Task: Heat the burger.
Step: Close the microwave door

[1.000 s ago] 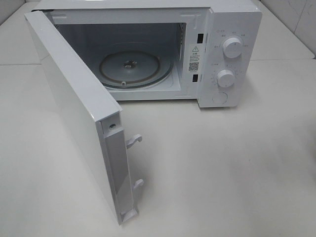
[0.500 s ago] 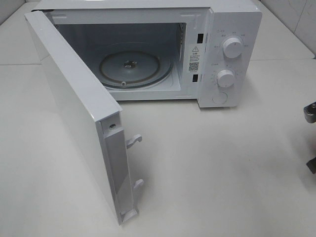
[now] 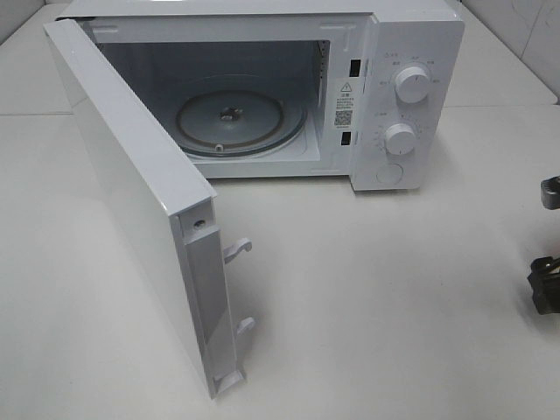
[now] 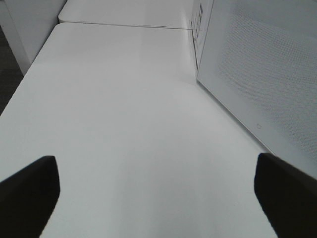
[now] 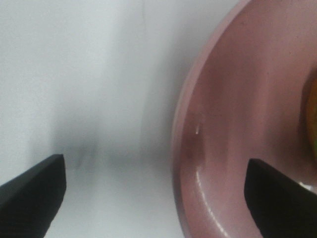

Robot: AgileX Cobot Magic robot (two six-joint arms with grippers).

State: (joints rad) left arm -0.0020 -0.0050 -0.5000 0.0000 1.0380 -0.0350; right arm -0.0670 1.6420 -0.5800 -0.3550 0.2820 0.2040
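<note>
Microwave (image 3: 262, 96) stands door-open on the bench (image 3: 394, 306). My right jaws (image 5: 153, 191) are spread above a pink plate's (image 5: 233, 129) rim; my left jaws (image 4: 158, 191) gape beside the microwave door (image 4: 262, 69).

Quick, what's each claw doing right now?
Left claw: open, holding nothing.
Right claw: open, straddling the pink plate's rim, not gripping it.

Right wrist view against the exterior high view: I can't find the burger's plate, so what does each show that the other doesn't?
Only the right wrist view shows a pink plate, close between the open right tool tips. Only the exterior high view shows the microwave, its door swung open and the glass turntable bare. Both show the white table and the right tool.
</note>
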